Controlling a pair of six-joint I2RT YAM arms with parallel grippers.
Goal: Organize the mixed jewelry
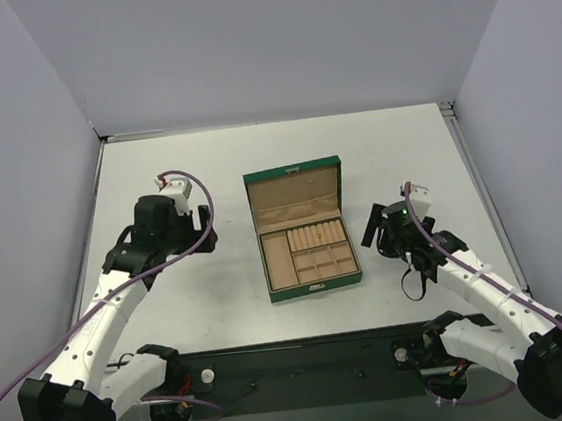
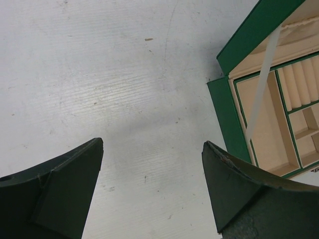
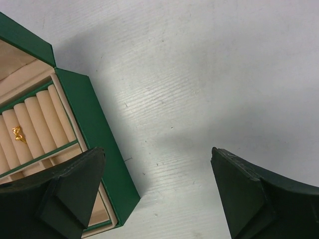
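The green box [image 1: 314,285] stands open at the table's middle, with tan compartments and ring rolls. A tiny gold piece [image 3: 18,134], probably the tan-gold ring, sits on the ring rolls; in the top view it is a speck [image 1: 321,234]. The wire bangle and the pale chain are not visible in any view. My left gripper [image 1: 206,228] is open and empty over bare table left of the box [image 2: 227,119]; in its wrist view [image 2: 152,144] the jaws stand wide apart. My right gripper [image 1: 373,229] is open and empty just right of the box [image 3: 94,129], and its wrist view [image 3: 158,152] shows the same.
The box lid [image 1: 295,197] stands up at the back, held by a pale ribbon [image 2: 259,94]. Grey walls close the table on the left, back and right. A black base rail [image 1: 298,370] runs along the near edge.
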